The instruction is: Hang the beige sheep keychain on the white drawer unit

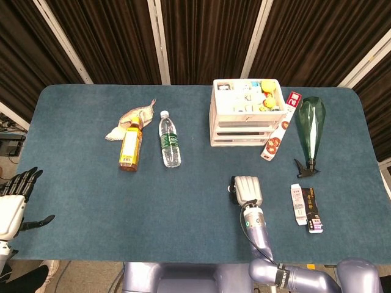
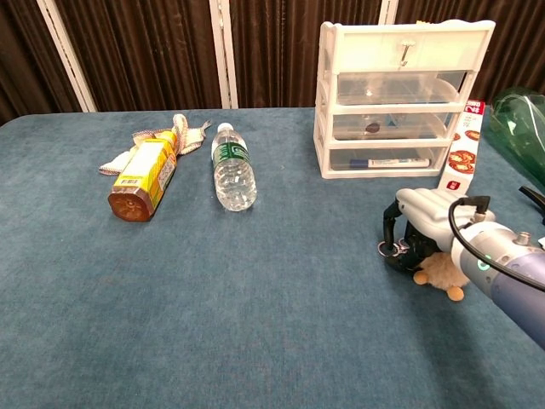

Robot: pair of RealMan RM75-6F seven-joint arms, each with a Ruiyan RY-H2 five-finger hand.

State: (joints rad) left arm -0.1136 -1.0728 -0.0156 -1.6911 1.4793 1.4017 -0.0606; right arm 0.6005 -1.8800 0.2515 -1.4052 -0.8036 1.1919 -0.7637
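Under your right hand (image 2: pixel 423 223), well in front of the drawer unit (image 2: pixel 400 98) and a little toward its right end, lies the sheep keychain (image 2: pixel 442 273) on the desk (image 2: pixel 255 290). The beige body sits below the palm, on the side toward you, and its metal ring (image 2: pixel 388 250) pokes out on the left, at the fingertips. Your fingers (image 2: pixel 391 223) curl down over the toy and meet the ring, so the hand looks clamped on the keychain, though from the chest view I cannot tell how firm that hold is. From the head view the hand (image 1: pixel 247 190) hides the toy entirely.

What matters for your move is direction: the unit stands straight ahead of the hand, away from you, and a small hook (image 2: pixel 406 53) hangs on its top front panel, high above the desk. The ring leads on the left of your fingers while the body trails to the right, so the long axis runs roughly parallel to the unit's front. I judge you must lift, carry forward and present the ring first.

Your left hand (image 1: pixel 13 204) hangs off the desk's far left edge, fingers spread and empty, far from the unit; the right is the one to use.
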